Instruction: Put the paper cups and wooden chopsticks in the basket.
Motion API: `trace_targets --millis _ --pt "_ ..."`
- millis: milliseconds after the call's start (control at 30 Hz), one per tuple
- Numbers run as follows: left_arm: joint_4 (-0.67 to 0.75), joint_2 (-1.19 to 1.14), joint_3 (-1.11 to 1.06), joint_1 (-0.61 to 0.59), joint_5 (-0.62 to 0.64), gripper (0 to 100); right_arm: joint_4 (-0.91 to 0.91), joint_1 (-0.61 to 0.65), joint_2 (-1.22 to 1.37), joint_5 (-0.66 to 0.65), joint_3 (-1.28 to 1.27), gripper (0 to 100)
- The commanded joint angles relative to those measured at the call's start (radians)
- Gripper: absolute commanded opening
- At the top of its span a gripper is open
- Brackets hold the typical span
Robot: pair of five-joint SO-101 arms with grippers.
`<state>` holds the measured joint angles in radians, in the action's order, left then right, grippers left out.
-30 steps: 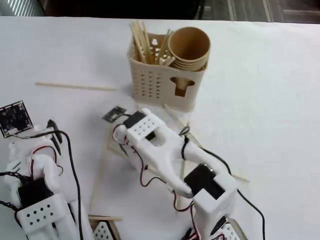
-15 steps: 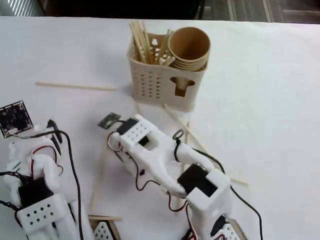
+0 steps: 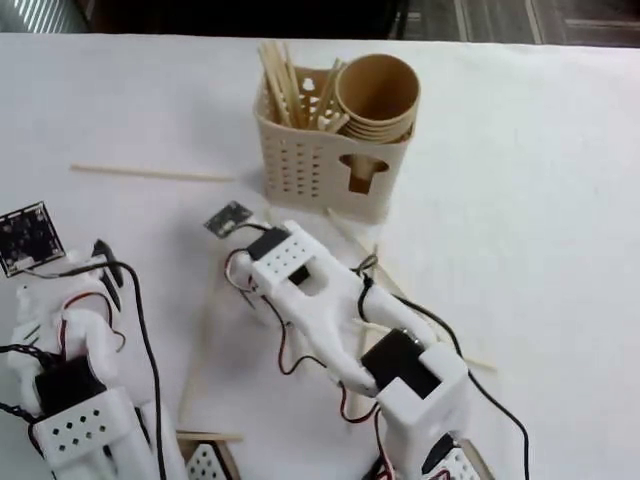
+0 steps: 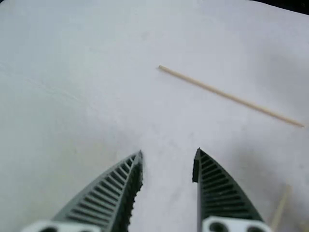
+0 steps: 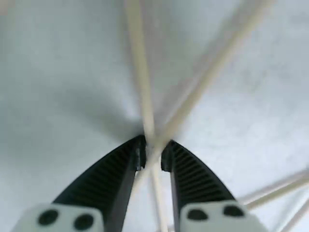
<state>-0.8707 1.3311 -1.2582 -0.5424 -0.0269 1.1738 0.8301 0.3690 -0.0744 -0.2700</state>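
Looking down over the bench, I am seeing the perforated basket standing toward the far side. A stack of paper cups is sitting in one end of it, and a bundle of wooden chopsticks is leaning upright beside the cups.

The right arm is lying low over the bench just in front of the basket, with several scattered chopsticks lying on the surface under and around it. In its wrist view the right jaws are pressing almost together, pinching the crossed chopsticks right where the two sticks are meeting.

The left arm is sitting at the near left corner, well apart from the basket. Its left jaws are spreading wide over bare bench, gripping nothing. A loose chopstick is lying flat well ahead of them, off to the basket's left.
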Motion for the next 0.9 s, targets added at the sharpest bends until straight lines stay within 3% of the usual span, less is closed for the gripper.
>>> trace_targets --millis 0,233,600,733,867 --pt "0.02 0.013 0.008 -0.007 0.003 18 -0.035 0.01 -0.001 -0.029 0.008 1.8" --pt "0.021 0.013 0.008 -0.007 0.002 18 0.038 -0.042 -0.199 -0.114 0.002 1.8" --pt "0.021 0.013 0.008 -0.007 0.002 18 0.128 -0.05 -0.641 -0.117 0.002 1.8" --pt "0.021 0.013 0.008 -0.007 0.002 18 0.087 -0.053 -0.777 -0.109 0.008 1.8" --pt "0.021 0.013 0.008 -0.007 0.002 18 -0.09 -0.119 -0.891 -0.107 0.006 1.8"
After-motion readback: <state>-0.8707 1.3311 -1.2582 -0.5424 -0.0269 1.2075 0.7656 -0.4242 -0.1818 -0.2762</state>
